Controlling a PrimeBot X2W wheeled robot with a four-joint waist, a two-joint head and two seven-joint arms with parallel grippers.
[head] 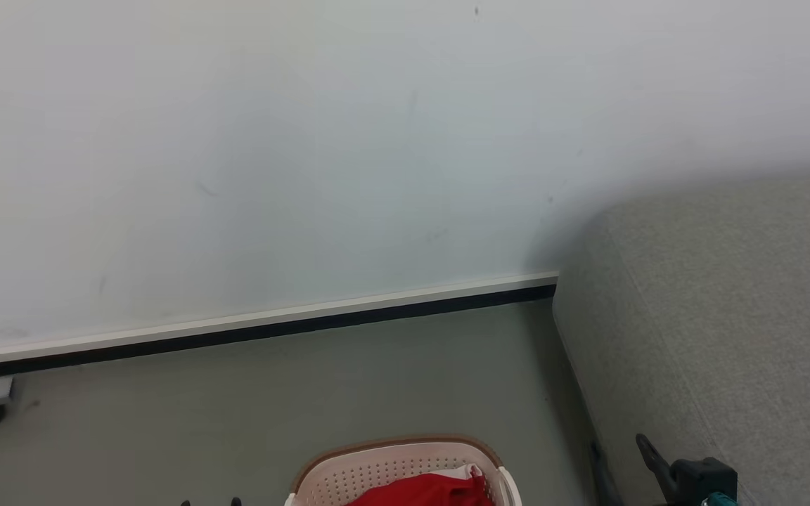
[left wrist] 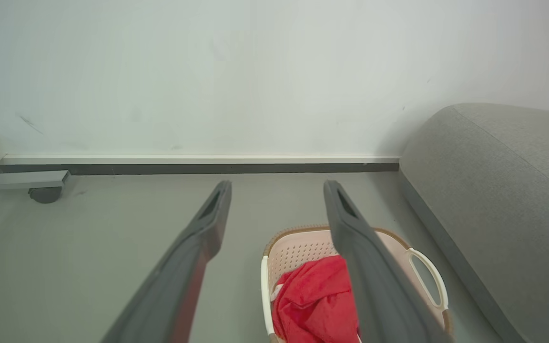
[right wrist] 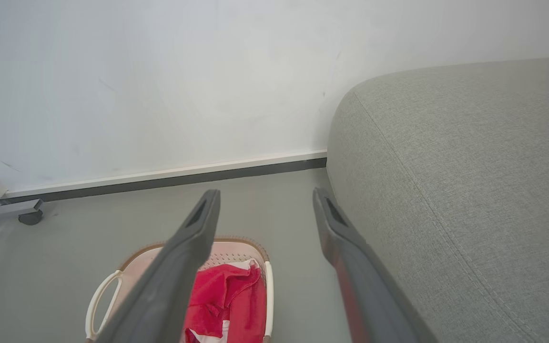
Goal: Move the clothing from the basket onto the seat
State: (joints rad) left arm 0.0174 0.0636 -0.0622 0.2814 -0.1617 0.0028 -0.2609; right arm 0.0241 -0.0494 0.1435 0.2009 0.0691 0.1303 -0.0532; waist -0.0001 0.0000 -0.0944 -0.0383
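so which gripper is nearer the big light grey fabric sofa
Right. The right gripper hovers open beside the sofa; the left gripper is left of the cream perforated plastic basket, farther off.

Counted: one basket (left wrist: 298, 247); one seat (left wrist: 503, 190); one heap of clothing (left wrist: 315, 300), garment number not discernible; two grippers, namely left gripper (left wrist: 278, 186) and right gripper (right wrist: 266, 193), two fingers (left wrist: 198, 247) each; one caster (left wrist: 45, 194).

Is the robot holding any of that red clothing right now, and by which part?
Nothing is held. The left tool and the right tool both stand open and empty; the red clothing lies in the basket.
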